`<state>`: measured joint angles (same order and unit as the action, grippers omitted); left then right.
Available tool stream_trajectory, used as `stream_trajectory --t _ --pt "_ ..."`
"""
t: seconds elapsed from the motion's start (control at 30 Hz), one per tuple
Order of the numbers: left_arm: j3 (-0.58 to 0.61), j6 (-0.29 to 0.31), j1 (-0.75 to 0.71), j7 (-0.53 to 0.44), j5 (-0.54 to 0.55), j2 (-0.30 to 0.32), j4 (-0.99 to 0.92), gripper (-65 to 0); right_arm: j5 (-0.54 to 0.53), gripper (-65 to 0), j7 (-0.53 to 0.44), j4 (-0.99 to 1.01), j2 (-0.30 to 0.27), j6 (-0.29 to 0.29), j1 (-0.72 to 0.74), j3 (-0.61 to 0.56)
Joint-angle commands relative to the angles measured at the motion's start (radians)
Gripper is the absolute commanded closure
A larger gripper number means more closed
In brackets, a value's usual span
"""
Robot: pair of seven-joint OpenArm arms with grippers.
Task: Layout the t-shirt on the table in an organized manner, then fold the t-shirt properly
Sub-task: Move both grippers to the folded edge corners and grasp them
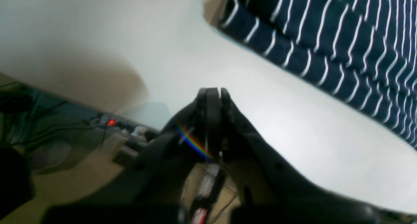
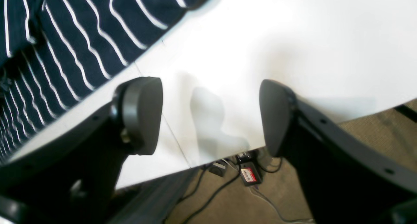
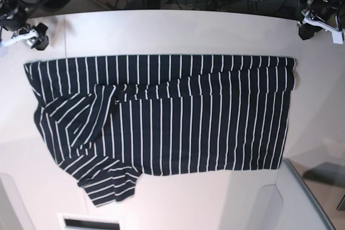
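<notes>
Table [image 3: 178, 33]: off-white, fills most of the base view; its curved far edge runs along the top of the frame.

Shirt [image 3: 161, 117]: dark with thin white stripes, spread across the middle of the base view. You have the body lying mostly flat, its upper edge straight and near the table's far edge. At the left of the frame one sleeve lies folded in over the body, and another flap juts toward the lower left corner. A small roll shows at the upper right corner of the cloth.

Progress, as you may judge it: the layout looks largely done but untidy at the left side; you have no proper body fold made yet, so most of the folding remains.

Right gripper [image 2: 210, 116]: upper left corner of the base view. Its jaws stand wide apart with nothing between them, above bare table, the shirt's edge just beside it at the upper left of its wrist view.

Left gripper [image 1: 213, 93]: upper right corner of the base view. Its jaws look pressed together and hold nothing, with the shirt apart from it at the upper right of its wrist view.
</notes>
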<state>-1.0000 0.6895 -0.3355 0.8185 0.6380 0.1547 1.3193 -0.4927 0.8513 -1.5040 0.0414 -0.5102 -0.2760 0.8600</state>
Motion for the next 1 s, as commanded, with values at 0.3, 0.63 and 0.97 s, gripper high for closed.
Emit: stream_trajectory --t 0.3,0.63,0.97 --pt "-0.001 0.009 0.051 -0.135 0.015 0.012 -0.189 -39.0 -0.017 -46.8 0.021 0.03 -0.038 -0.16 0.005 0.006" --pt "0.005 0.009 0.161 -0.247 0.007 0.018 -0.338 -38.8 -0.017 -46.8 0.021 0.041 -0.038 -0.161 0.005 0.002" --pt "0.0 0.009 0.28 -0.248 -0.169 0.027 -0.418 -38.8 -0.017 -46.8 0.023 0.041 -0.038 -0.161 0.005 0.006"
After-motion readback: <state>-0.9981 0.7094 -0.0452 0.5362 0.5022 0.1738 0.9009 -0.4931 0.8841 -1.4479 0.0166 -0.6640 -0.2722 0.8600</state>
